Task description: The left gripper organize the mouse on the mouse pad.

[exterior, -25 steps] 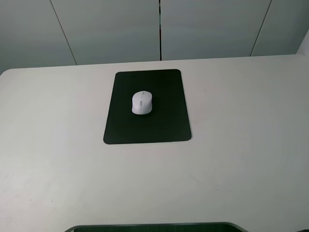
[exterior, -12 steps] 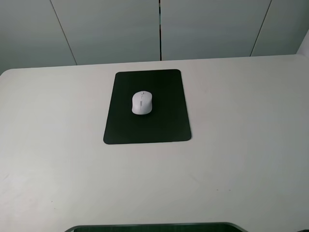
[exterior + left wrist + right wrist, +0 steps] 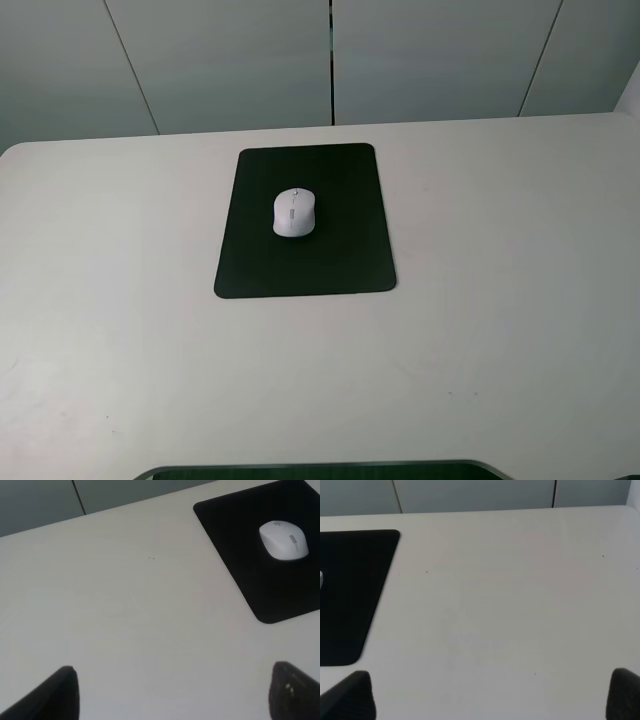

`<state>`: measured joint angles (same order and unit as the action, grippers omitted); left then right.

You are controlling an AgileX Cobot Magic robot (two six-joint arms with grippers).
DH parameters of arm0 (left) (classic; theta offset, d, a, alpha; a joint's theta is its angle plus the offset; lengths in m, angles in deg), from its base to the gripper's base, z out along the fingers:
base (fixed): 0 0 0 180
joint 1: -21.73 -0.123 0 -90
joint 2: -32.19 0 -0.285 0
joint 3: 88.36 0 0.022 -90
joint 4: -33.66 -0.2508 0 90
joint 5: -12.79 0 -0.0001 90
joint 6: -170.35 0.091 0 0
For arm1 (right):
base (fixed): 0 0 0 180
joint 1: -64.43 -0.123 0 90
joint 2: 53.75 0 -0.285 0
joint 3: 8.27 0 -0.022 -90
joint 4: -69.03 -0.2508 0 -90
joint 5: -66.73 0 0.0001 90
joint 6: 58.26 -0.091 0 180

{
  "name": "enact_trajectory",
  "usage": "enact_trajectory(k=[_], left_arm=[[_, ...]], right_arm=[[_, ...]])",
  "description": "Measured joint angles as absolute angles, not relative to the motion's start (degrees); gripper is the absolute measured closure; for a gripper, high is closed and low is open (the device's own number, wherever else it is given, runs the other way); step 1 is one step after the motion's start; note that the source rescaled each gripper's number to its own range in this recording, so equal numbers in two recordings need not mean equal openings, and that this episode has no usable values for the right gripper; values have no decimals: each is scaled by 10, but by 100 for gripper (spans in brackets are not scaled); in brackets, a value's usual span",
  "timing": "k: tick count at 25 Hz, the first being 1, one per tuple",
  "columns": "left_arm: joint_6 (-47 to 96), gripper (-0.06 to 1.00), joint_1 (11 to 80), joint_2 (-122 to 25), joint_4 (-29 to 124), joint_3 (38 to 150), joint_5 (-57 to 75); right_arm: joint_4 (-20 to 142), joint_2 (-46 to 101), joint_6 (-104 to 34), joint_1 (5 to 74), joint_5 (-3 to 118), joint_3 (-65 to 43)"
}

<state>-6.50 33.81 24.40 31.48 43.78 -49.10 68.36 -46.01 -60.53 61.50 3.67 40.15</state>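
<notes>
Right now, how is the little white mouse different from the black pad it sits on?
The mouse is white and rounded, humped up; the mouse pad is black, flat and thin. The mouse is much smaller than the pad, which spreads out on all sides of it. The mouse has a grey scroll wheel, while the pad is plain. Both lie still on the pale table, with no claw touching either.
</notes>
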Motion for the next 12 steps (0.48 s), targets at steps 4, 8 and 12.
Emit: enact_trajectory(k=[4, 8, 12], left_arm=[[-65, 6, 338, 244, 314, 438, -491], [-65, 6, 338, 244, 319, 438, -491], [-65, 6, 338, 244, 321, 438, -491]], right_arm=[[684, -460, -605, 615, 37, 402], [684, -460, -605, 615, 37, 402], [684, -460, -605, 615, 37, 402]])
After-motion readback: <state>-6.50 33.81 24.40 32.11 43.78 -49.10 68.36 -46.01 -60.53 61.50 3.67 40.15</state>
